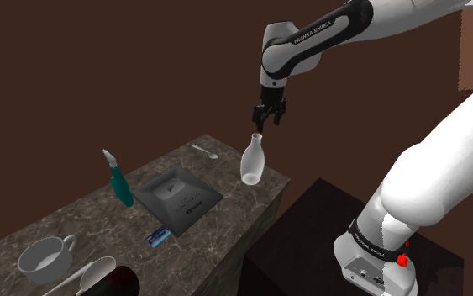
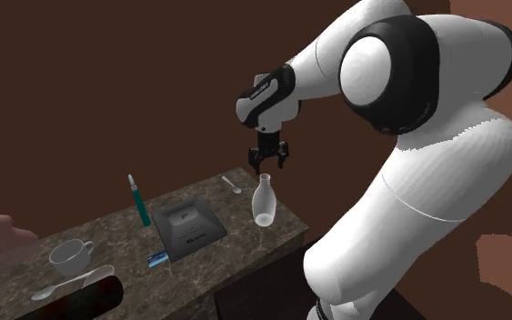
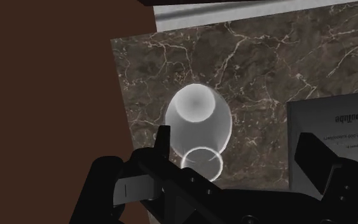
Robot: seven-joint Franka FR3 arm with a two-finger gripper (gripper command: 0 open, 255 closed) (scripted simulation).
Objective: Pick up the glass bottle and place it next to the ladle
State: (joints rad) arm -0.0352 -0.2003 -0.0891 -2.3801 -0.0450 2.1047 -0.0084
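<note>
A clear glass bottle [image 1: 254, 161] with a round body and narrow neck stands upright on the dark marble counter [image 1: 218, 223], near its corner. My gripper [image 1: 269, 122] hangs just above the bottle's mouth, open and apart from it. In the wrist view the bottle [image 3: 196, 124] sits below the gripper [image 3: 238, 149], closer to one finger [image 3: 161, 143] than to the other. The white ladle [image 1: 87, 276] lies at the counter's opposite end, beside a white cup [image 1: 45, 258]. The second exterior view shows the bottle [image 2: 263, 202] under the gripper [image 2: 270, 164] and the ladle [image 2: 67, 284] far along the counter.
Between bottle and ladle lie a grey square plaque [image 1: 178, 198], a teal spray bottle [image 1: 118, 181] and a small blue card [image 1: 156, 237]. A small spoon [image 1: 205, 151] rests at the far edge. A dark cylinder [image 1: 121, 282] sits by the ladle.
</note>
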